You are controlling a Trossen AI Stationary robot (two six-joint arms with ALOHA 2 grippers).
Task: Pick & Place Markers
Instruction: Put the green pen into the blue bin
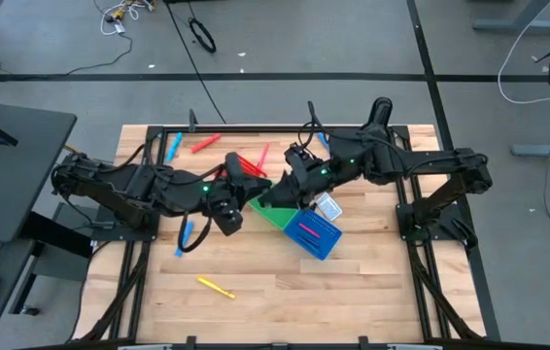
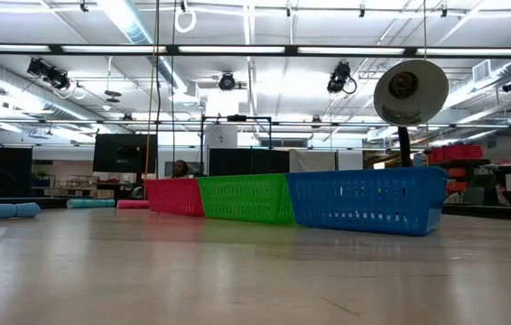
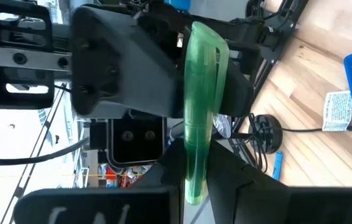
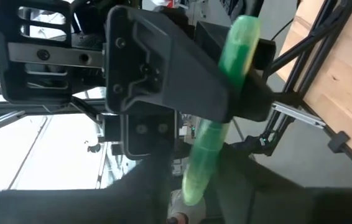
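Note:
In the high view my left gripper (image 1: 228, 212) and my right gripper (image 1: 273, 194) meet nose to nose above the table's middle, over the green bin (image 1: 273, 214). Each wrist view shows a translucent green marker (image 3: 199, 112) (image 4: 216, 112) running from that arm's own fingers to the other gripper's dark body. It looks like one marker held by my left gripper, with my right gripper closing on its other end. Loose markers lie on the wood: blue (image 1: 175, 146), red (image 1: 205, 143), red (image 1: 260, 156), blue (image 1: 187, 234), yellow (image 1: 215, 287). A pink one lies in the blue bin (image 1: 316, 235). My left gripper (image 3: 194, 183) pinches the green marker's near end (image 3: 193, 168) between its two fingers, and the marker runs straight out along them. It is lifted clear of the table. My right gripper (image 4: 191, 183) is closing on the green marker's near end (image 4: 196, 165). The marker's far end (image 4: 241, 37) lies against the other gripper's finger.
Red (image 2: 174, 196), green (image 2: 245, 199) and blue (image 2: 364, 200) bins stand in a slanting row mid-table. A white label (image 1: 326, 206) lies by the blue bin. A black post with a round head (image 2: 409, 90) stands at the far edge. Bare wood lies toward the near edge.

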